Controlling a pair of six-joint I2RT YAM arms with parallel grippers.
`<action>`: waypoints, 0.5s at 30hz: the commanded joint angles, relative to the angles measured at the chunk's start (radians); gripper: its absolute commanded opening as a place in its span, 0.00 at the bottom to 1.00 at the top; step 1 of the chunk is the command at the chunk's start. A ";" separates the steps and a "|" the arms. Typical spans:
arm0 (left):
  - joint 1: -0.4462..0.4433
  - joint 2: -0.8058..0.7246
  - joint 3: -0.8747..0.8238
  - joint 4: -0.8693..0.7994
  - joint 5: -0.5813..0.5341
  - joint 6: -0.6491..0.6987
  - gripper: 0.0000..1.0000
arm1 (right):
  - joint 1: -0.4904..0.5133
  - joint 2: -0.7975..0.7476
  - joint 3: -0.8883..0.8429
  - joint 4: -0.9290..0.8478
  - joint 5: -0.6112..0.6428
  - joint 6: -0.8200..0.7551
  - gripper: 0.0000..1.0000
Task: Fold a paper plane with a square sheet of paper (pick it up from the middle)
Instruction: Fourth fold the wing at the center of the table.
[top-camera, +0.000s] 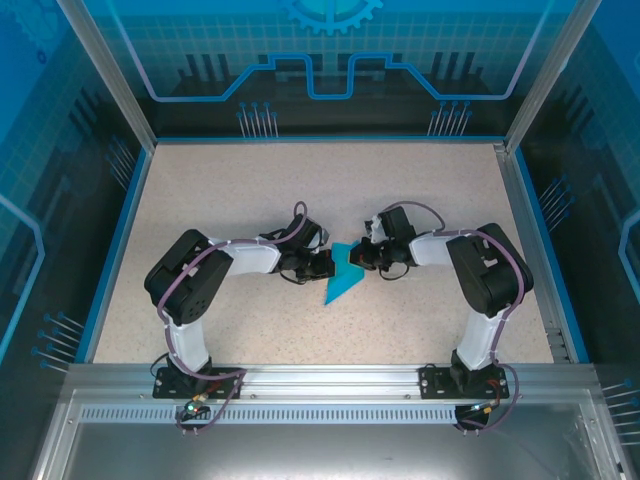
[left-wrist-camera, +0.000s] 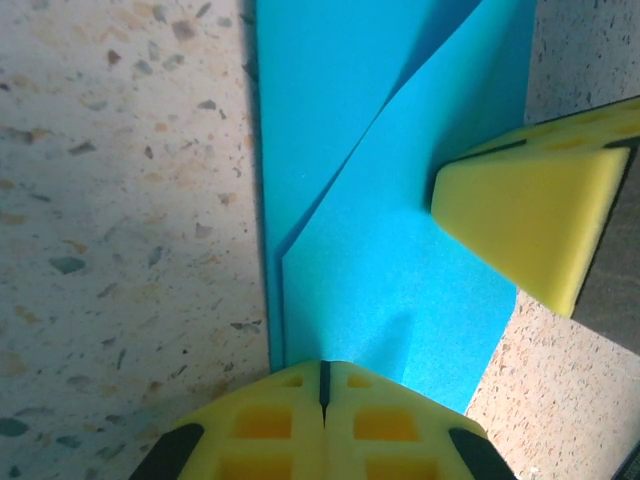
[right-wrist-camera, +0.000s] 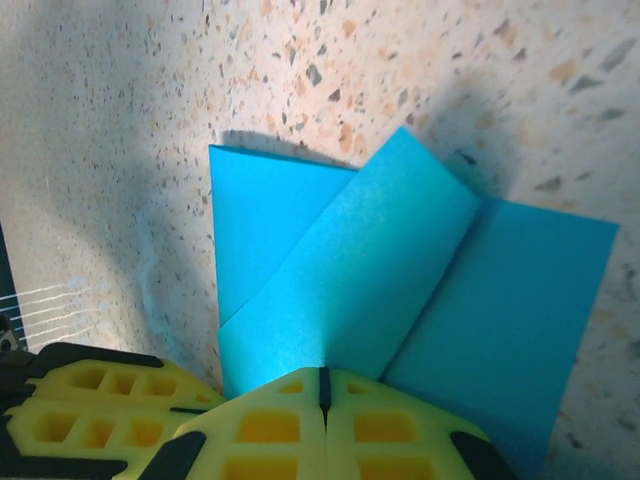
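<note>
Here, the sheet of paper (top-camera: 343, 275) lies at the middle of the speckled bench (top-camera: 250, 190), between the two arms that reach in from the left and the right and meet over it. It is partly folded: from above it reads as a narrow blue shape tapering to a point toward the near left. The left jaws are pressed together, their yellow pads (left-wrist-camera: 290, 410) meeting along a thin closed seam right at the paper's edge; whether they pinch the paper or only rest on it I cannot tell. In the left wrist view a slanting flap lies over a lower layer, whose long straight edge runs against the bare bench. A yellow pad (left-wrist-camera: 520, 215) of the right jaws sits over the flap's other side. The right jaws are together too, their pads (right-wrist-camera: 270, 425) meeting at the edge of a middle flap that seems slightly lifted and casts a shadow on the bench beyond it. In that view the left jaws' pads (right-wrist-camera: 90, 400) sit just beside them.
</note>
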 joint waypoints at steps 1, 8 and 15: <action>-0.005 0.061 -0.031 -0.197 -0.061 0.030 0.00 | 0.007 -0.039 0.045 -0.023 0.081 -0.036 0.00; -0.009 0.059 -0.025 -0.200 -0.059 0.033 0.00 | 0.056 0.027 0.114 -0.041 0.025 -0.066 0.00; -0.011 0.052 -0.028 -0.198 -0.060 0.032 0.00 | 0.030 0.077 0.125 -0.028 -0.007 -0.074 0.00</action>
